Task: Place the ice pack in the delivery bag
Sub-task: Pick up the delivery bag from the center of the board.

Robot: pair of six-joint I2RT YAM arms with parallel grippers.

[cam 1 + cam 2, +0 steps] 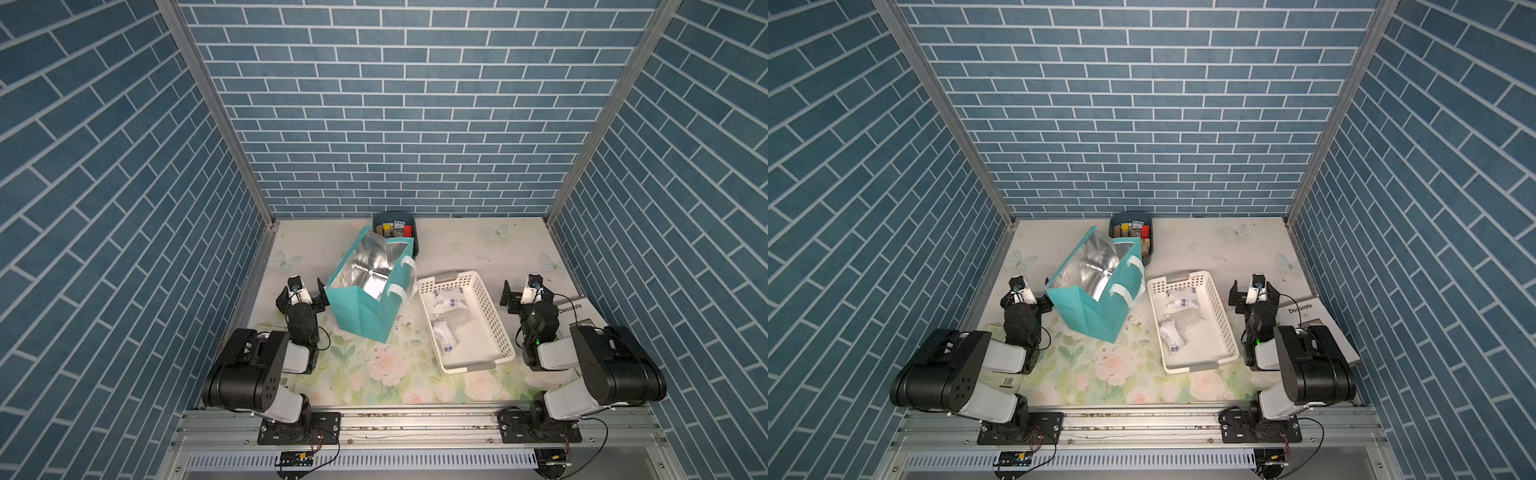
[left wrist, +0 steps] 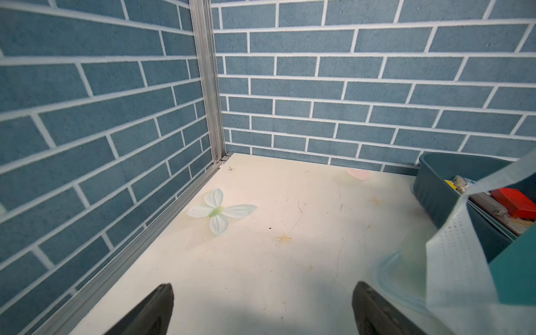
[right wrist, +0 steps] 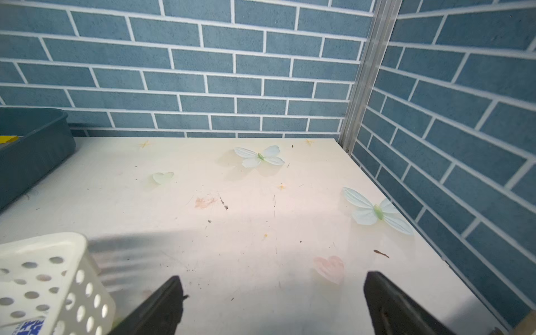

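Observation:
The delivery bag (image 1: 361, 309) (image 1: 1084, 311) stands upright at the table's middle, its mouth wide open on silver foil lining, with white strap handles on its right side. Ice packs, white pouches with blue print (image 1: 451, 301) (image 1: 1183, 302), lie in the white perforated basket (image 1: 496, 320) (image 1: 1224, 322) to the bag's right. My left gripper (image 1: 302, 287) (image 1: 1023, 297) (image 2: 264, 285) is open, empty and raised above the table, just left of the bag, whose teal side (image 2: 516, 261) shows in the left wrist view. My right gripper (image 1: 528, 287) (image 1: 1253, 287) (image 3: 274, 277) is open and empty, right of the basket (image 3: 49, 278).
A small dark blue bin (image 1: 395, 219) (image 1: 1130, 216) (image 2: 435, 185) (image 3: 32, 150) holding small boxes sits behind the bag at the back wall. A booklet marked "Decorate" (image 1: 575, 309) (image 1: 1304, 309) lies under the right arm. Blue brick walls enclose three sides.

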